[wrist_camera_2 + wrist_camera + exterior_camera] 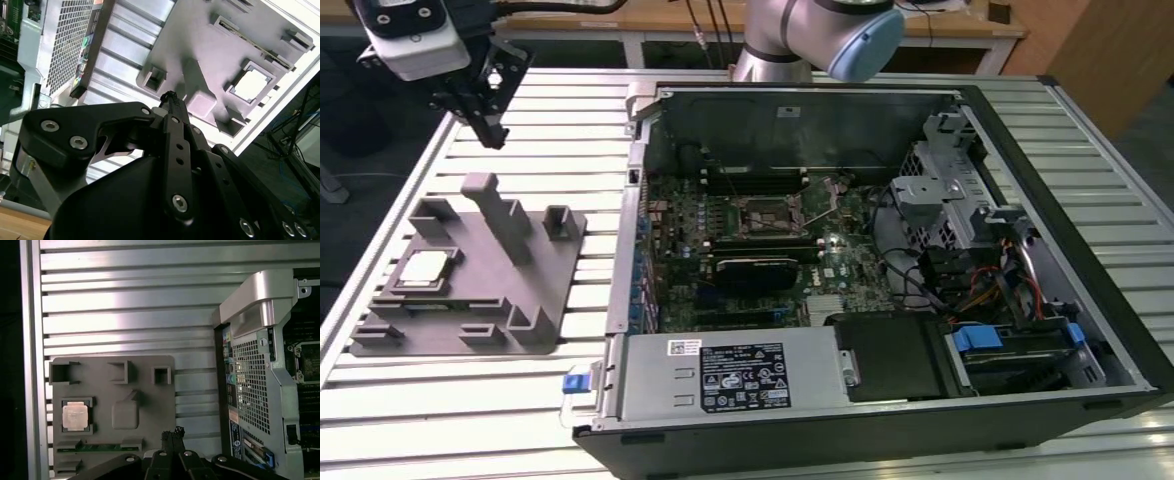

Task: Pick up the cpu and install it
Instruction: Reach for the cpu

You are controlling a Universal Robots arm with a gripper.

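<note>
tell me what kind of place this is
Probably a robotics lab bench: an open black desktop computer case on a slatted metal table, a grey plastic fixture plate holding the silver square cpu.

cpu (pixel 424 268) clear from above, tall post (pixel 498 215) standing near

The black end effector (pixel 169 96) hangs above the grey fixture plate (pixel 200 45) with its fingertips drawn together. The cpu (pixel 252 85) lies flat in a square recess of that plate, apart from the fingertips. The plate rests on the slatted desk (pixel 125 52).
</note>
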